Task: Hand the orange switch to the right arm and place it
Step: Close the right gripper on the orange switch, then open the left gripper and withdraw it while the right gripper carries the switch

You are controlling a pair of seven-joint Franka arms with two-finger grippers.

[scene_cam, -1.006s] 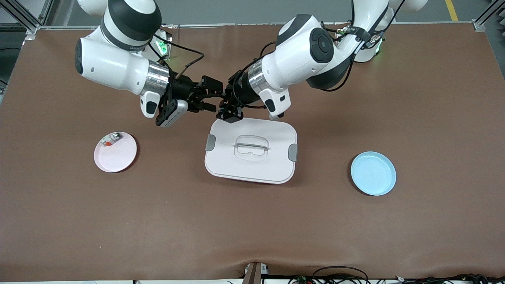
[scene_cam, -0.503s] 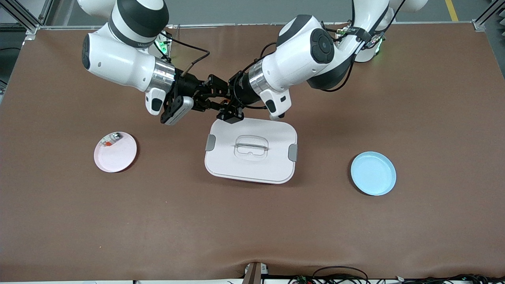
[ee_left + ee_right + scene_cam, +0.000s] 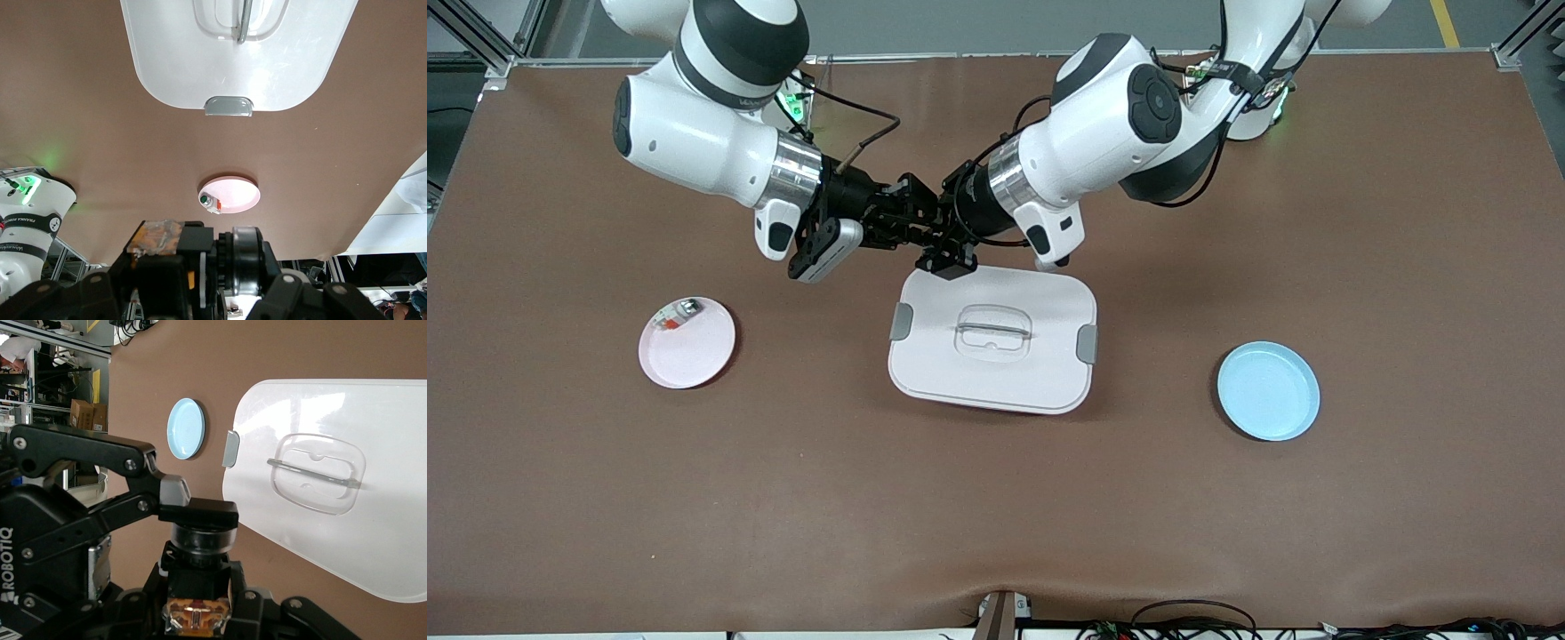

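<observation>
Both grippers meet in the air over the table, just past the white box's edge nearest the robots. The orange switch [image 3: 200, 537] is a stubby black cylinder with an orange sliver showing on it [image 3: 193, 281]. My left gripper [image 3: 936, 234] is shut on the switch. My right gripper [image 3: 917, 223] faces it head-on and is shut on the same switch from the opposite end. In the front view the black fingers of both hands hide nearly all of the switch.
A white lidded box [image 3: 925, 356] with a clear handle lies mid-table under the hands. A pink plate [image 3: 694, 356] holding a silvery piece with a red-orange mark [image 3: 677, 316] sits toward the right arm's end. A blue plate [image 3: 1268, 391] sits toward the left arm's end.
My right arm has moved in toward the left gripper and its fingers have closed round the switch. The left arm has held still with its grip unchanged.
</observation>
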